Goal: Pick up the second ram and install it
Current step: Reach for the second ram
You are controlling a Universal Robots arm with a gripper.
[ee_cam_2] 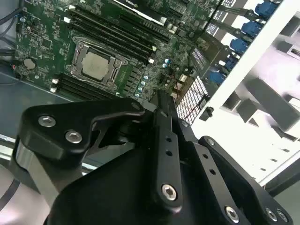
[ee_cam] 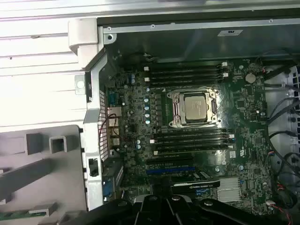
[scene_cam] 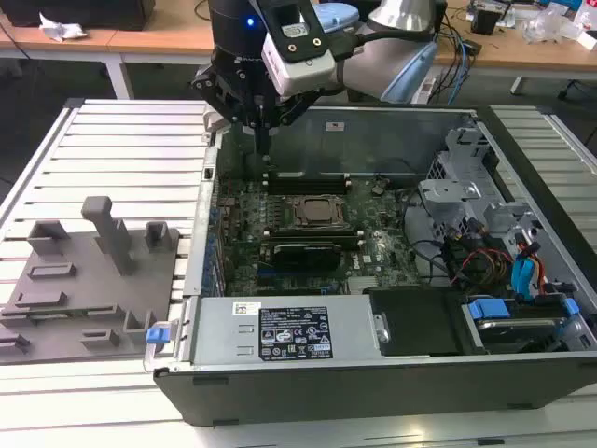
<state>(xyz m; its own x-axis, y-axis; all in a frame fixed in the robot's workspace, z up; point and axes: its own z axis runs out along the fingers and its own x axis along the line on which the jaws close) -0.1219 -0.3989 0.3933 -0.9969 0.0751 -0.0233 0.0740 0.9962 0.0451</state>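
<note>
Black gripper [scene_cam: 264, 142]: narrow, empty, above green motherboard [scene_cam: 382, 219].
Thin green ram stick [ee_cam: 21, 216]: on grey plastic tray [ee_cam: 70, 187], not yet picked.

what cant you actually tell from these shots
- First wrist view: green strip on the grey tray, cut off by the frame edge; ram or not, unclear.
- Exterior view: whether the gripper holds anything, too small to tell.
- First wrist view: whether the memory slots hold sticks, too dark.
</note>
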